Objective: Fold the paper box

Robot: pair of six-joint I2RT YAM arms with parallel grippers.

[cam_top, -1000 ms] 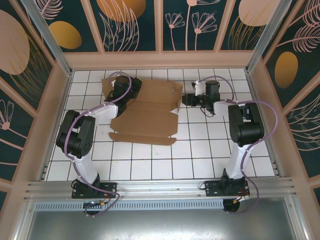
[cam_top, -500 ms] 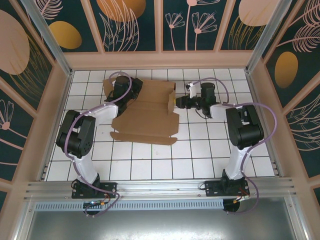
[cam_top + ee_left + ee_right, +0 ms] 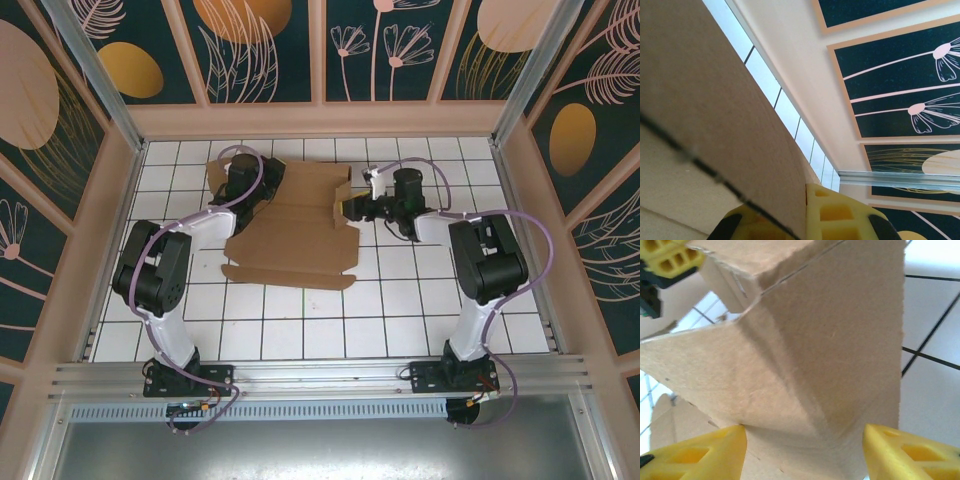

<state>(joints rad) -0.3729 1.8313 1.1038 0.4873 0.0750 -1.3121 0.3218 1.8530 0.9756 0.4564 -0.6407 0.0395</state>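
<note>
Plain brown corrugated cardboard paper box [image 3: 295,235], die-cut and mostly unfolded, lies on the white tiled table [image 3: 400,310], left of centre in the far half; near long flap flat, pointing toward the arm bases; far-left corner flap lifted off the tiles; right-end flap tilted up.

Left gripper [image 3: 242,180] sits at the box's far-left corner; in the left wrist view the cardboard sheet [image 3: 690,100] runs between the yellow lattice fingers [image 3: 840,215] of the left gripper [image 3: 790,222], pads tight to both faces; jaws clenched on the paper box.

Right gripper [image 3: 350,207] reaches in from the right, at the box's right edge, against the raised flap; in the right wrist view the creased cardboard [image 3: 830,340] stands between the yellow fingers [image 3: 910,455] of the right gripper [image 3: 802,440]; jaws spread wide, released, straddling the flap; cannot tell if the pads touch it.

White tile with dark grout [image 3: 935,340] shows right of the flap; another yellow lattice pad [image 3: 670,260] at top-left of that view, just beside the cardboard's far edge.

Dark teal wall panels with pale flower prints [image 3: 270,50] enclose the table; same panels [image 3: 900,85] beyond the sheet in the left wrist view.
</note>
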